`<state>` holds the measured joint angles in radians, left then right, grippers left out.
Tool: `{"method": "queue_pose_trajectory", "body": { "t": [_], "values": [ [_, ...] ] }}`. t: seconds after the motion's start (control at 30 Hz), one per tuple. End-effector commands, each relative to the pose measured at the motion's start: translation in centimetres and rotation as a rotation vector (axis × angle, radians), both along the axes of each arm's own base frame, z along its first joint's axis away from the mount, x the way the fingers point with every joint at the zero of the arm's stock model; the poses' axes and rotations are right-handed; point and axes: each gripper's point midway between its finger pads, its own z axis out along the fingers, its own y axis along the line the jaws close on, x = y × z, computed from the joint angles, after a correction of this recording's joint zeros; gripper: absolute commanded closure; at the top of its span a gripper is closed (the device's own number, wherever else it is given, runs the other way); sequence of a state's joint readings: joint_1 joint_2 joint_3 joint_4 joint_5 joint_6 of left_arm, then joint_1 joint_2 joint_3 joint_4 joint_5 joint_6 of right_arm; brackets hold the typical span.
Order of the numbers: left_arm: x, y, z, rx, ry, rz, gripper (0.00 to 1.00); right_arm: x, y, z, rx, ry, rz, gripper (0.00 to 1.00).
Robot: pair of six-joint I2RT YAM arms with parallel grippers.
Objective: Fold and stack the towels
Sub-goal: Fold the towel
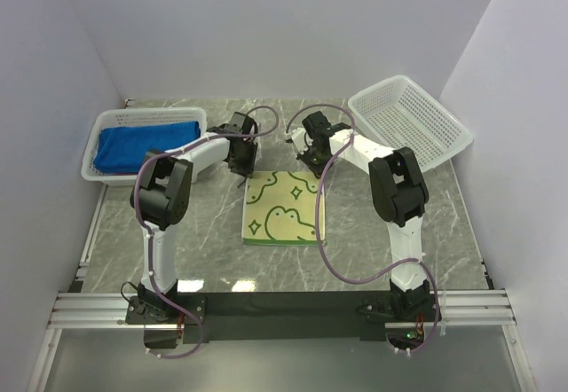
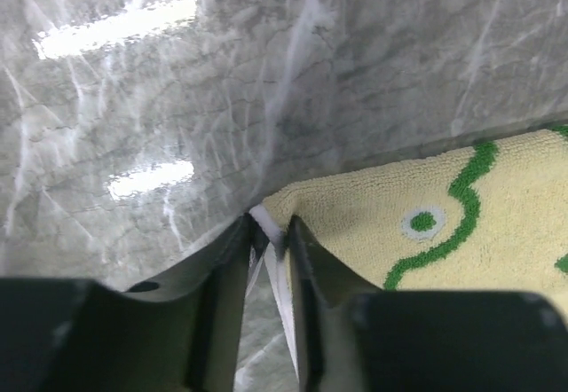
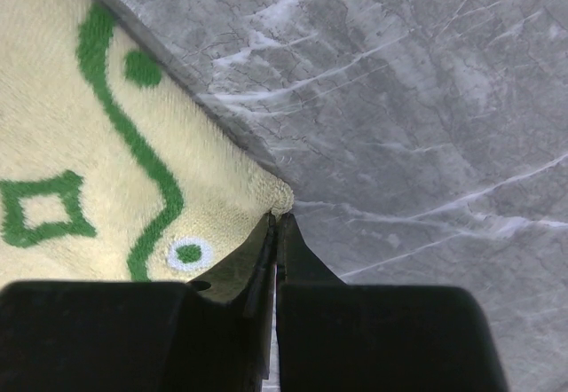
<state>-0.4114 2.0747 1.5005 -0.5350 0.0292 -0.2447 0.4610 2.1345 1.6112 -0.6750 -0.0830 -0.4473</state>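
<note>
Under left claw (image 2: 271,232), right claw (image 3: 277,223): yellow towel (image 1: 284,207) corners partly hidden.

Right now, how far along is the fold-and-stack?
Done: nothing stacked. In hand: yellow towel lies flat, left gripper closing on one far corner and right gripper pinching the other. To do: fold it, then the blue towel in the left basket.

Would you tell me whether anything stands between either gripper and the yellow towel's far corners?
Nothing visible does. The left gripper and right gripper each have their fingertips at a far corner of the yellow towel; only the right arm's purple cable hangs by its right edge.
</note>
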Motion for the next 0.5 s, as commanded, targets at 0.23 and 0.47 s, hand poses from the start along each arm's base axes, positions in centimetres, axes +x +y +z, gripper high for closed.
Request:
{"method": "queue_pose_trajectory", "body": {
  "t": [0.23,0.47],
  "values": [
    [-2.1,2.1,-4.0,0.059,0.087,-0.027,0.96,-1.3,-0.7,-0.5,-0.046,0.040,0.009,1.00],
    [-0.6,1.7,-1.0,0.032,-0.015,-0.042,0.99,-0.1,-0.5,1.8,-0.029,-0.037,-0.009,1.00]
  ]
}}
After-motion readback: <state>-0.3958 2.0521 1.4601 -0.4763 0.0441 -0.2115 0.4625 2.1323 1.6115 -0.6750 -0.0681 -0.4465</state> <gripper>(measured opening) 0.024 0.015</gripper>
